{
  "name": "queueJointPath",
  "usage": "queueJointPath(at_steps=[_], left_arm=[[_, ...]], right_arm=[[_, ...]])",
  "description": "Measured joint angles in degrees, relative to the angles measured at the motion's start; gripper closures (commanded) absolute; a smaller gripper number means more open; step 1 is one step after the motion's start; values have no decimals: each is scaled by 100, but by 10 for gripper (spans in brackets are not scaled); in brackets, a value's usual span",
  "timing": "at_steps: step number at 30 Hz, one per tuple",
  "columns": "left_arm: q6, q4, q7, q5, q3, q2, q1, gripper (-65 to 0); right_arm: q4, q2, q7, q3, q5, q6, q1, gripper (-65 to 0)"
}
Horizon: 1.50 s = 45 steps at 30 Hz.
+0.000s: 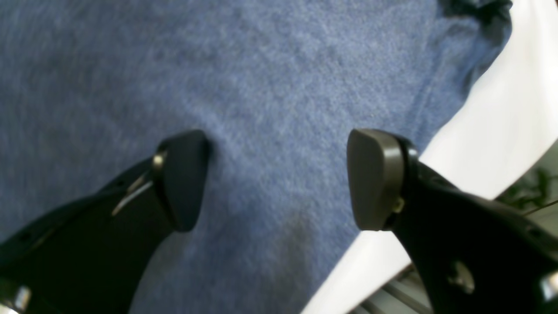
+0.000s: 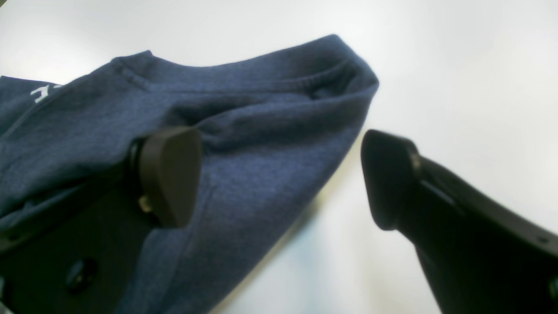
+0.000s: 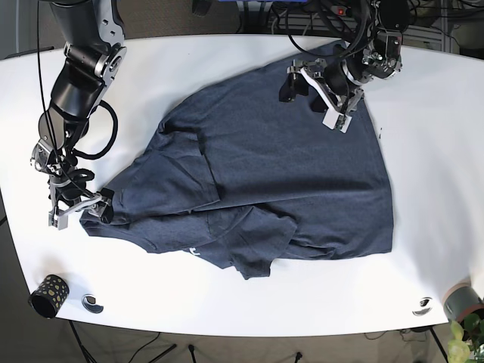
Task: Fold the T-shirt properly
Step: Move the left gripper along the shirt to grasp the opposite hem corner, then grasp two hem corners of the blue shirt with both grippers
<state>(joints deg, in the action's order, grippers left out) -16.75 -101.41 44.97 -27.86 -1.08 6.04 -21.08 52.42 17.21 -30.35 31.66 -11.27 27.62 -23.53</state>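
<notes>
The dark blue T-shirt (image 3: 272, 174) lies spread and partly creased on the white table (image 3: 227, 68), with one sleeve folded over near its lower middle. My left gripper (image 3: 311, 97) hovers open over the shirt's far right part. In the left wrist view the left gripper (image 1: 279, 179) has blue cloth (image 1: 261, 87) below the gap and nothing between its fingers. My right gripper (image 3: 79, 210) stands open at the shirt's left sleeve tip. In the right wrist view the right gripper (image 2: 281, 179) has one finger (image 2: 170, 174) over the sleeve (image 2: 261, 131) and the other over bare table.
A black speckled cup (image 3: 47, 295) and a small ring (image 3: 92, 303) sit near the front left edge. Another small ring (image 3: 423, 305) and a plant (image 3: 465, 336) are at the front right. Cables hang behind the table's far edge.
</notes>
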Motion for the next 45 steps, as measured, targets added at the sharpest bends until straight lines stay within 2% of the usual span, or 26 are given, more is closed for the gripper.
queueJointPath(at_steps=[9,13,15,17,23,30,31,33,35,39,45], left_arm=[[-131,236,-267,354,-7,17,94,-460],[-286,468,-490,361,205,234,177,-463],[-328,625,-557,326,367,393,323,-463],[-315,787,-560,376,531,627,424,-463],[-122,1093,-481,638,872,1349,568,-464],[-52,1172,-188,728,855,1784,656,-464],[-55,1150,-184,721,852,1821,649,-464],[-46,1056,-17,741,855,1851,684,-464],[-15,916,92,870,855,1847,695,-464],[-35,483,79,815,1139,1816,721,-464],[-15,39,76,848,1757,1499,721,-464]], right_arm=[[2,-9,15,7,-15,0,251,-533],[61,-109,-70,17,-9,-2,404,-533],[382,-208,-273,15,24,-22,549,-533],[850,-319,-533,4,4,37,699,-533],[2251,-734,-885,7,-92,44,1084,-533],[3235,-1023,-1993,15,-46,46,1211,-533],[3340,-1073,-2151,20,-31,103,1226,-533],[3543,-1172,-2361,20,-57,393,1320,-533],[3681,-1263,-2474,11,-63,570,1410,-533],[3797,-1416,-2555,13,-52,723,1622,-533],[3786,-1419,-2533,46,-20,1084,1683,-533]])
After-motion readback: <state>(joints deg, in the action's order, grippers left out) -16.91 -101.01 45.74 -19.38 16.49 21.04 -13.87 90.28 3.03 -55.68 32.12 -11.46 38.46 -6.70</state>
